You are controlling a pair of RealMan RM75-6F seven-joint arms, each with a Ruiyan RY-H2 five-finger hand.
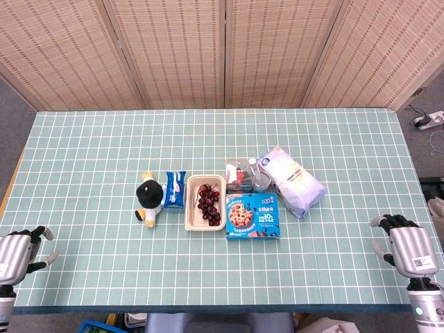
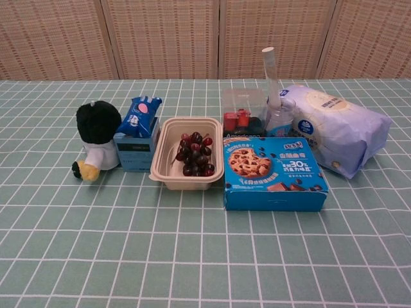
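- The left hand (image 1: 19, 251) rested at the near left corner of the surface (image 1: 90, 146), fingers spread and curled a little, holding nothing.
- The right hand (image 1: 406, 243) sat at the near right corner, fingers likewise apart and empty.
- Neither hand showed in the chest view; only the head view caught them.
- Every item lay in a cluster at the middle of the surface, well apart from both hands: forward and to the right of the left hand, forward and to the left of the right hand.
- Nearest the left hand was a small plush toy (image 1: 148, 197) with a black head, white body and yellow feet.
- Just beyond it, away from the left hand, a blue snack packet (image 1: 174, 189) rested on a small box.
- Next came a beige tray (image 1: 191, 208) holding dark red grapes (image 1: 209, 198).
- Nearest the right hand lay a pale plastic-wrapped pack (image 1: 293, 182), tilted on its side.
- Beside it, further from the right hand, a blue cookie box (image 1: 253, 216) lay flat, touching the tray's edge.
- Behind the cookie box stood a clear container (image 2: 243, 109) with red pieces inside and a clear bottle (image 2: 276, 109) with a tall white nozzle.
- By my judgement, no handling had begun: nothing was gripped or touched, and all the reaching and grasping was left to do.
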